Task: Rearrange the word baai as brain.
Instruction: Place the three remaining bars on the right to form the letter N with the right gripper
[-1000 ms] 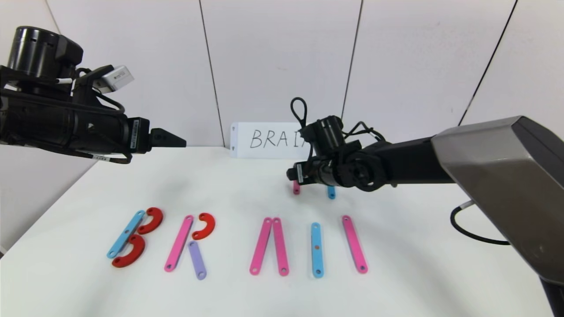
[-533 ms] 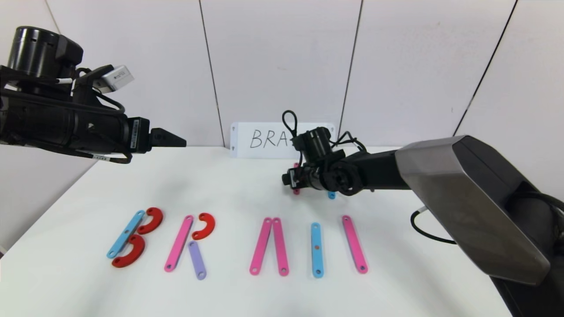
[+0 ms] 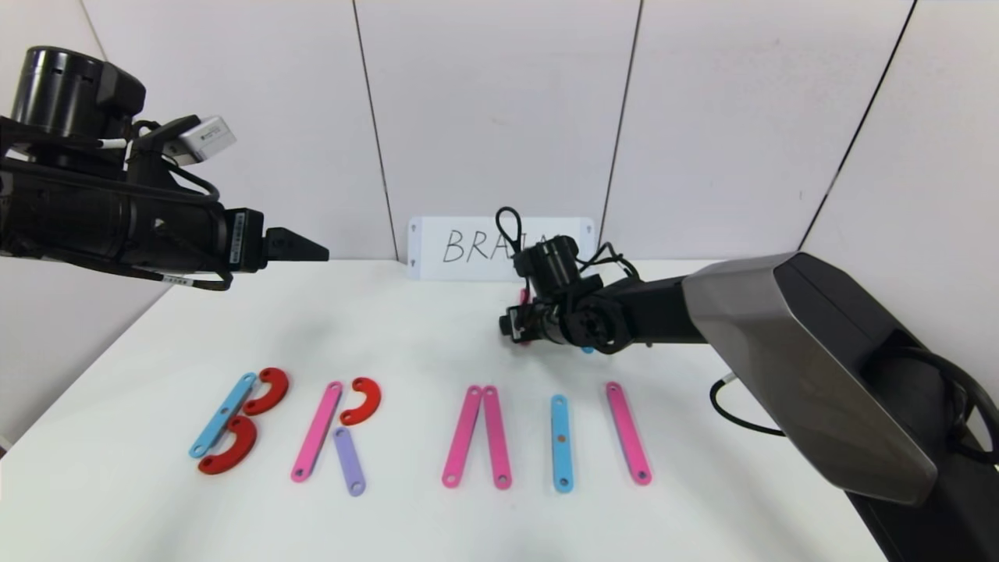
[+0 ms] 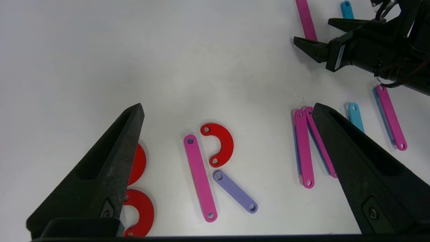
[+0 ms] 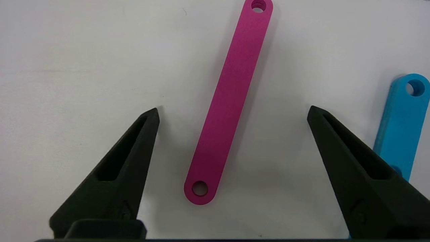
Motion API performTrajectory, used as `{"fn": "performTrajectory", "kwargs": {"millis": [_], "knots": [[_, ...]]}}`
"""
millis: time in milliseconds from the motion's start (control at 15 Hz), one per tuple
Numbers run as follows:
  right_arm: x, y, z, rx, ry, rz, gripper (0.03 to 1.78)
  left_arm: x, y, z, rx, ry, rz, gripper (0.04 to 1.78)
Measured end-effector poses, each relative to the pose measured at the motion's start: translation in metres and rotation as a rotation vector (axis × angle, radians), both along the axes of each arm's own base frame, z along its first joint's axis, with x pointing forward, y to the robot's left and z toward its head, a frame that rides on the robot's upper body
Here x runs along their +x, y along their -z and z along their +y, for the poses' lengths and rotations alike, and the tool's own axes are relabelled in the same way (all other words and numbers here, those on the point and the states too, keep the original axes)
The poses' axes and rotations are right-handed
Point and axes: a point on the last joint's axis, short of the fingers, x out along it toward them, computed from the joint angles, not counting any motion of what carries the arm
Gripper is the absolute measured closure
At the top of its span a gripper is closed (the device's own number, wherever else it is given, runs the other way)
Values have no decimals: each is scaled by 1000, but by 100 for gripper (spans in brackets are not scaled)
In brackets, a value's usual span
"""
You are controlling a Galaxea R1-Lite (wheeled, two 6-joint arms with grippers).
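Observation:
The word is a row of flat plastic letters near the table's front: a B [image 3: 234, 425] of a blue strip and two red half-rings, an R [image 3: 316, 432] with a purple leg, two leaning pink strips [image 3: 495, 437], a blue strip [image 3: 560, 442] and a pink strip [image 3: 627, 432]. Behind the row my right gripper [image 5: 233, 112] hangs low and open, its fingers on either side of a spare pink strip [image 5: 228, 104], apart from it. A spare blue strip [image 5: 401, 124] lies beside one finger. My left gripper [image 4: 227, 107] is open and empty, raised at the left [image 3: 300, 248].
A white card [image 3: 468, 248] with black handwriting stands against the back wall, partly hidden by the right arm [image 3: 702, 304]. A black cable [image 3: 734, 410] loops onto the table at the right. White table edges run along the left and back.
The right arm has swung left and down over the spare strips behind the row, covering most of them in the head view. The left arm and the letters have not moved.

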Motion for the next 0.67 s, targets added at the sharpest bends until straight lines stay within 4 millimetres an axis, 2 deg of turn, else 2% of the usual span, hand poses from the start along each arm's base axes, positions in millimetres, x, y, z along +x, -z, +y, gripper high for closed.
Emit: {"fn": "performTrajectory", "kwargs": {"millis": [133, 333, 467, 533, 667], "knots": [[0, 2, 0, 0, 1, 3, 57, 0, 0, 0, 0, 0, 1, 8], [0, 2, 1, 2, 0, 4, 113, 0, 0, 0, 0, 0, 0, 8], [0, 3, 2, 3, 0, 4, 142, -1, -1, 0, 0, 0, -2, 8], [0, 4, 2, 4, 0, 4, 151, -1, -1, 0, -1, -1, -2, 8], [0, 4, 2, 5, 2, 5, 154, -1, -1, 0, -1, -1, -2, 8]]}}
